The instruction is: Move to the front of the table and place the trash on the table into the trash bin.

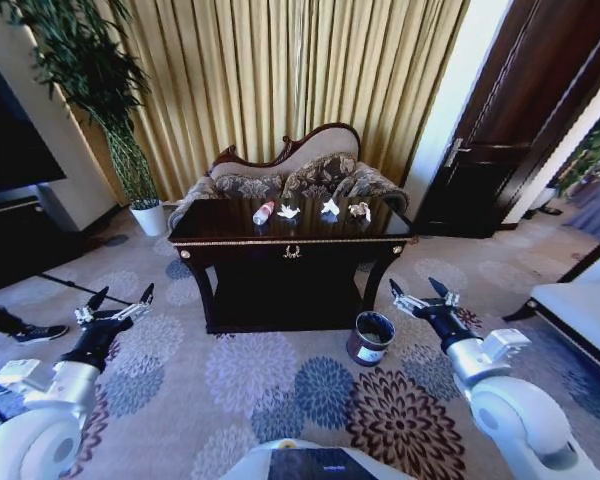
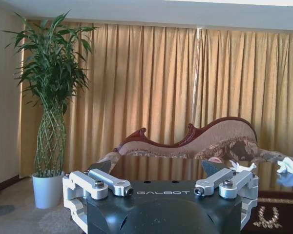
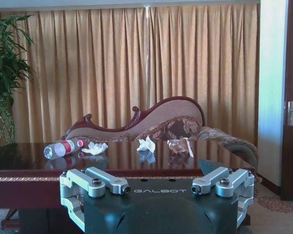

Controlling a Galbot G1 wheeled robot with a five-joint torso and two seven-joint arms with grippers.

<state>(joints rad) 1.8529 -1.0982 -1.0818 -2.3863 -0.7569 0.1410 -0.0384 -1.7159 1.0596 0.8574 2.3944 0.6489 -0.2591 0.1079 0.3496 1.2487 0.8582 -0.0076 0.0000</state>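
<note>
1. Gold pleated curtains (image 1: 290, 70) back a carpeted room, where the large dark glossy wooden table with gold edge trim (image 1: 292, 238) stands ahead of the robot.
2. On its top lie a small clear plastic bottle with a red cap (image 1: 264, 212) on its side and three crumpled white paper wads (image 1: 288, 212) (image 1: 330, 207) (image 1: 359, 210), spaced in a row toward the right.
3. A small round dark trash bin with a pale rim (image 1: 370, 338) sits on the floral carpet (image 1: 230, 380) beside the table's front right leg.
4. Behind the table is a carved patterned sofa (image 1: 290, 175); a tall bamboo plant in a white pot (image 1: 148, 215) stands at the left.
5. The left gripper (image 1: 114, 303) and right gripper (image 1: 426, 293) hover low before the table, both spread wide and empty.
</note>
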